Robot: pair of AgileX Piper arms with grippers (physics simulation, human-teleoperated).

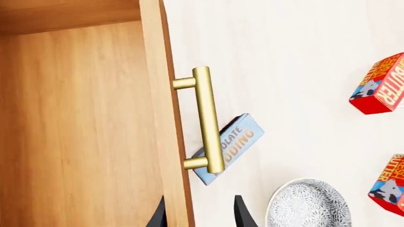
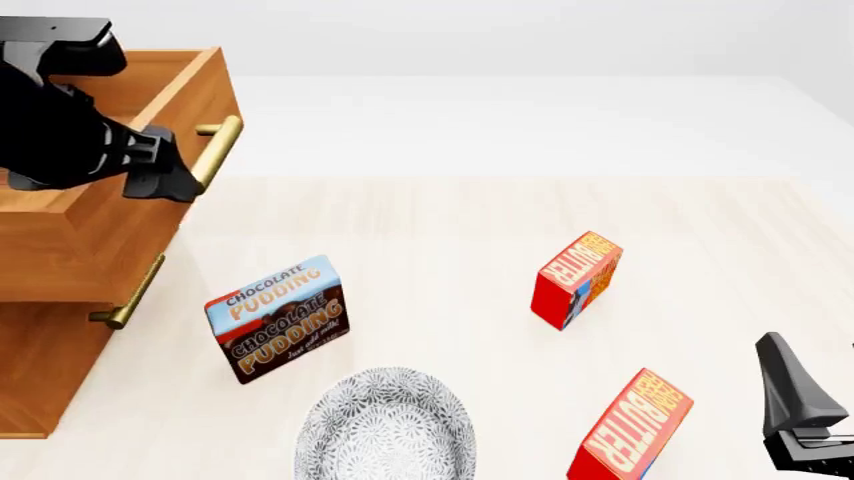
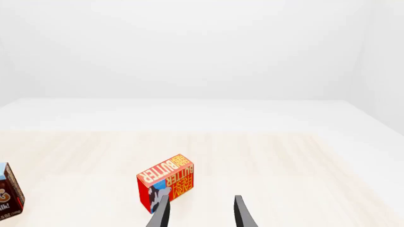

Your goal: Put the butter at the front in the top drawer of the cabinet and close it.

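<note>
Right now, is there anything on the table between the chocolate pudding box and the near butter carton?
Yes: in the front view, the patterned bowl sits between the pudding box and the front butter, a little nearer the camera.

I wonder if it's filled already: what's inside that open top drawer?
The top drawer shows only bare wooden floor and walls in the left wrist view; nothing lies there. Its near end is out of frame.
</note>
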